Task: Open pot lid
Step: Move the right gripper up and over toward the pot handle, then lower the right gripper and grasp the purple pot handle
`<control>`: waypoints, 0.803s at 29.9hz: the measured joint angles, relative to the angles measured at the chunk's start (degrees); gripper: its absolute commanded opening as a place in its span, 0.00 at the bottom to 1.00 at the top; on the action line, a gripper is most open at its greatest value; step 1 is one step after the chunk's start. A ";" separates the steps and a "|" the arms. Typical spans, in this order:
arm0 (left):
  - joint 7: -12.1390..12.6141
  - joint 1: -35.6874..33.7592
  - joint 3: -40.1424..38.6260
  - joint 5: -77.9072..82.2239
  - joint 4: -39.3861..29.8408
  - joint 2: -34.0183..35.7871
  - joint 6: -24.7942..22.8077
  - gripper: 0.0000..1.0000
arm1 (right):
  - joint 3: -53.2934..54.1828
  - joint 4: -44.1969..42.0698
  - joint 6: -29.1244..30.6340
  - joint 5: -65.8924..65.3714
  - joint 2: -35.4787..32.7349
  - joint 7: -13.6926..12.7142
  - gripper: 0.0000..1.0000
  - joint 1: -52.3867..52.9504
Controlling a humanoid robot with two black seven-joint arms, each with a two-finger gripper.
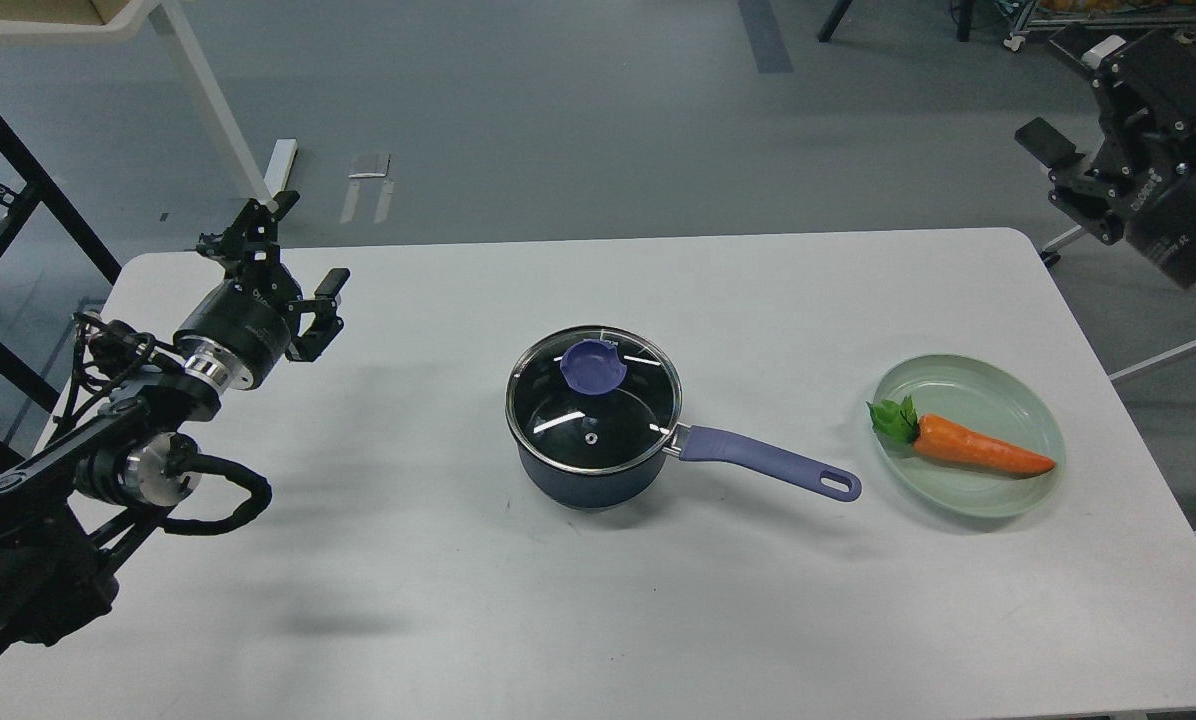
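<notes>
A dark blue pot [588, 480] stands in the middle of the white table [458, 620]. Its glass lid [594, 405] with a purple knob [594, 366] sits closed on it. The pot's purple handle [768, 464] points right. My left gripper [293, 255] is open and empty, far to the left of the pot above the table's back left. My right gripper [1083, 90] is open and empty, raised high at the upper right, beyond the table's edge.
A pale green plate [1028, 410] with an orange carrot [978, 449] lies to the right of the pot handle. A white table leg [213, 100] and a black frame [18, 190] stand behind the table at the left.
</notes>
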 measured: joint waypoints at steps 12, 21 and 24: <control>-3.86 0.02 0.00 -0.01 -3.00 0.60 0.13 0.99 | -35.96 -0.42 0.50 -32.05 11.84 0.00 0.99 30.74; -3.87 0.02 0.00 0.01 -3.31 0.85 0.05 0.99 | -53.17 -5.58 -0.16 -44.12 26.97 0.01 0.96 38.20; -3.87 0.02 0.00 0.01 -3.36 0.69 0.05 0.99 | -56.33 -7.52 -0.99 -46.05 29.97 -0.01 0.93 38.12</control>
